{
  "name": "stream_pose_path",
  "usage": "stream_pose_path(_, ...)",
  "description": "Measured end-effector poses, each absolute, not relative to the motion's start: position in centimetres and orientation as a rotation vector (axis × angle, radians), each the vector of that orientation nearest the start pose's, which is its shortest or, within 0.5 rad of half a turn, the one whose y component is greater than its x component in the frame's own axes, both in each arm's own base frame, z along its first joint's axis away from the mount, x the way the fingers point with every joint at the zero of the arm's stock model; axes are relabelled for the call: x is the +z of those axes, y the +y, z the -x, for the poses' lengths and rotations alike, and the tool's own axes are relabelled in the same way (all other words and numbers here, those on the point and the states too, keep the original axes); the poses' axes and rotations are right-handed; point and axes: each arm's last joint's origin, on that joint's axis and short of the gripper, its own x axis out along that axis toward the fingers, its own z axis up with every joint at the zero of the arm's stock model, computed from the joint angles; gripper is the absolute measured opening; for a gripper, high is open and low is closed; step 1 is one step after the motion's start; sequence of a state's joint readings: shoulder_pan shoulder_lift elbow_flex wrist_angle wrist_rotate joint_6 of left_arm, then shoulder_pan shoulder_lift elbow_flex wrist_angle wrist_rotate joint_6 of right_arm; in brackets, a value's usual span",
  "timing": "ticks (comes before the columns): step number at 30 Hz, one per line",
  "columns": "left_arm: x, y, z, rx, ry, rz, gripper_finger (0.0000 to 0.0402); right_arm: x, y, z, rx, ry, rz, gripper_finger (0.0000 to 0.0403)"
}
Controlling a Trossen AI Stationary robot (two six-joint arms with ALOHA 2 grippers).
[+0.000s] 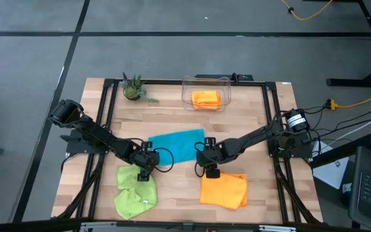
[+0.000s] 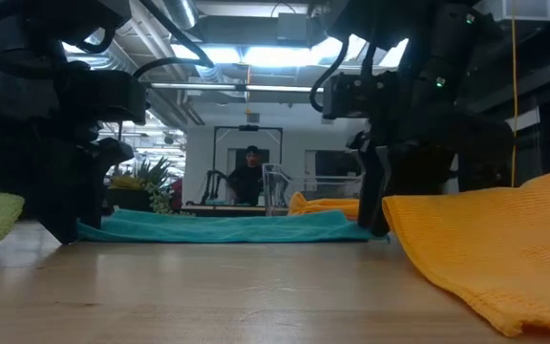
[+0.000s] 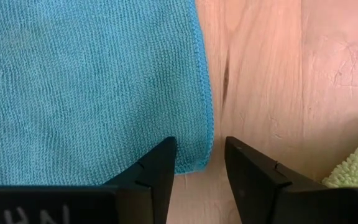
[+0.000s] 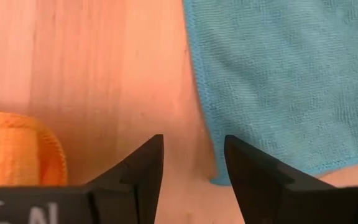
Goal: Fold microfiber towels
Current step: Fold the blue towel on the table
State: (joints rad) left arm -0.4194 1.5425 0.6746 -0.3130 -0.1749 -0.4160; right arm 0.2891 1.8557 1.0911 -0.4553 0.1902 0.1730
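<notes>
Grippers, left [image 3: 196,163] and right [image 4: 191,163], both open and empty, are hovering over opposite near corners of teal towel [image 1: 174,144], seemingly positioning to fold it.

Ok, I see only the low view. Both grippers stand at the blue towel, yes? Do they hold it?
Observer: No. The left gripper is open over the blue towel's corner, nothing between the fingers.
Operator: And the right one?
Observer: The right gripper is open too, over bare wood just beside the towel's edge.
Operator: Is the towel folded?
Observer: From above it lies as a flat rectangle between both arms; I cannot tell its layers.
Operator: What is in the clear bin behind?
Observer: The bin holds one orange towel.
</notes>
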Motion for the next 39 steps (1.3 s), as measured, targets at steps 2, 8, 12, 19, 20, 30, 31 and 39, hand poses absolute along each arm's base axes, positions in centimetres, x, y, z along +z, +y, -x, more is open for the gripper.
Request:
stream_pose_path(2, 13.0, -9.9, -23.3, 0.023, 1.145, 0.023, 0.0136, 14.0, 9.4, -33.3, -0.028, 1.181, 0.150, 0.0173)
stream_pose_path(8, 13.0, -9.9, -23.3, 0.023, 1.145, 0.023, 0.0136, 14.0, 9.0, -33.0, -0.091, 1.202, 0.196, 0.0173)
stream_pose_path(12, 13.0, -9.9, -23.3, 0.023, 1.145, 0.023, 0.0136, 13.5, 8.5, -32.7, -0.077, 1.220, 0.173, 0.0173)
stream_pose_path(19, 13.0, -9.9, -23.3, 0.023, 1.145, 0.023, 0.0136, 12.8, 7.6, -32.6, -0.043, 1.213, 0.106, 0.0173)
stream_pose_path(20, 13.0, -9.9, -23.3, 0.023, 1.145, 0.023, 0.0136, 12.8, 7.6, -32.6, -0.042, 1.213, 0.102, 0.0173)
stream_pose_path(30, 13.0, -9.9, -23.3, 0.023, 1.144, 0.023, 0.0136, 12.7, 7.1, -32.7, -0.051, 1.209, 0.072, 0.0118)
stream_pose_path(31, 13.0, -9.9, -23.3, 0.023, 1.144, 0.023, 0.0136, 12.7, 7.0, -32.8, -0.055, 1.211, 0.056, 0.0105)
stream_pose_path(39, 13.0, -9.9, -23.3, 0.023, 1.144, 0.023, 0.0136, 12.7, 6.2, -33.0, -0.113, 1.202, -0.015, 0.0009)
